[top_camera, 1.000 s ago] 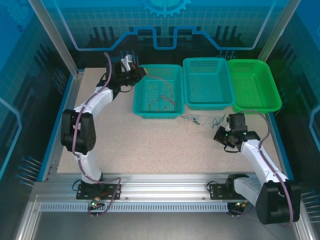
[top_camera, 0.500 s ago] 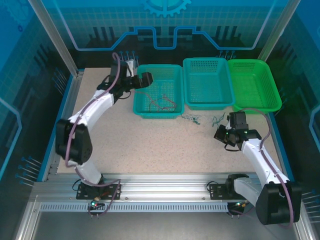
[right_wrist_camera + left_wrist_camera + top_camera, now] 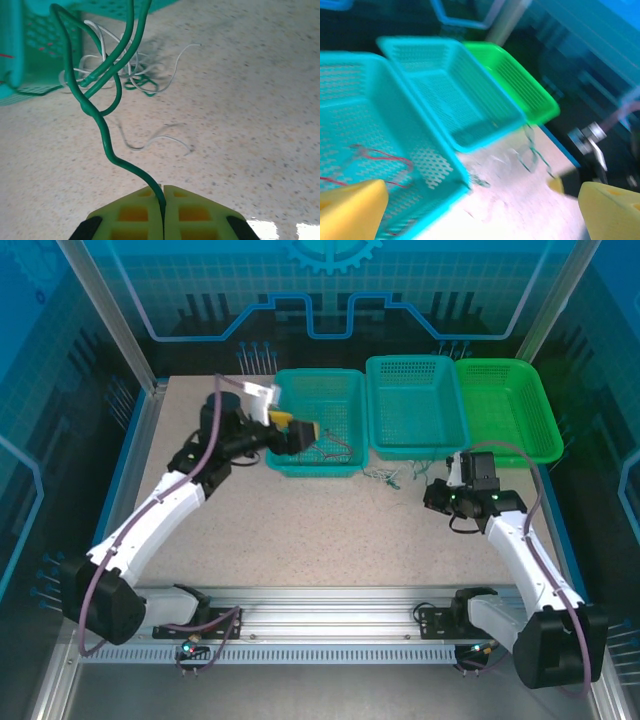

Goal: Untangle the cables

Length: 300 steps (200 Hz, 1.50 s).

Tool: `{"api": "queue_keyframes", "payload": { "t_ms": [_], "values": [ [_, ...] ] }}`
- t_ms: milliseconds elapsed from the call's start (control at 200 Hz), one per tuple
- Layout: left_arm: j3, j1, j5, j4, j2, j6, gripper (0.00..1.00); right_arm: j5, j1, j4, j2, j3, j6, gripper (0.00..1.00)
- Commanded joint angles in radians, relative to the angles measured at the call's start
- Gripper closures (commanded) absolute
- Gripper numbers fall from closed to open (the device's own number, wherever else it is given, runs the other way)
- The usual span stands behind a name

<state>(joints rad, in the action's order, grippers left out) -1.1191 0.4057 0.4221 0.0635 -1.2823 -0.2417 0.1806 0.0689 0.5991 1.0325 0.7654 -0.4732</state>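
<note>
The left gripper is travelling from the upper left corner of the left teal basket down and to the right. It is now hanging over the lower left part of this basket and is covering a part of the red cable. The left arm is stretching out flat, and its elbow is sinking toward the lower left of the frame. The right gripper is shifting a little upward and to the left, coming nearer to the cables that lie just below the middle basket.
</note>
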Motion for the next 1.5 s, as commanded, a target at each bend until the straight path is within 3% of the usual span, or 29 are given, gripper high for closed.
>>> {"api": "queue_keyframes", "payload": {
  "t_ms": [0,215,445,655,750,890,965,1131,1236,1306,1496],
  "values": [
    [0.059,0.106,0.096,-0.077,0.014,0.168,0.01,0.077,0.033,0.040,-0.031,0.064,0.063,1.00],
    [0.083,0.218,0.101,-0.258,-0.118,0.176,0.01,0.169,0.074,0.042,-0.110,0.144,0.088,1.00],
    [0.031,0.225,0.090,-0.374,-0.286,0.251,0.01,0.241,0.114,0.057,-0.177,0.222,0.131,1.00],
    [-0.072,0.226,0.208,-0.510,-0.426,0.112,0.02,0.342,0.130,0.030,-0.218,0.244,0.103,1.00],
    [-0.081,0.228,0.230,-0.598,-0.476,0.025,0.13,0.343,0.132,0.015,-0.231,0.246,0.076,1.00],
    [-0.053,0.227,0.271,-0.716,-0.509,-0.077,0.41,0.300,0.130,0.018,-0.245,0.252,0.062,1.00],
    [-0.034,0.228,0.295,-0.771,-0.519,-0.125,0.45,0.281,0.130,0.012,-0.249,0.251,0.053,1.00],
    [0.004,0.228,0.395,-0.966,-0.546,-0.273,0.34,0.269,0.128,0.001,-0.243,0.237,0.034,1.00],
    [0.044,0.225,0.414,-1.120,-0.564,-0.375,0.20,0.173,0.126,0.037,-0.234,0.239,0.018,1.00],
    [0.074,0.221,0.409,-1.176,-0.560,-0.408,0.16,0.131,0.120,0.067,-0.221,0.242,0.022,1.00],
    [0.078,0.237,0.361,-1.014,-0.511,-0.288,0.08,0.235,0.118,0.026,-0.201,0.233,0.021,1.00]
  ]
}}
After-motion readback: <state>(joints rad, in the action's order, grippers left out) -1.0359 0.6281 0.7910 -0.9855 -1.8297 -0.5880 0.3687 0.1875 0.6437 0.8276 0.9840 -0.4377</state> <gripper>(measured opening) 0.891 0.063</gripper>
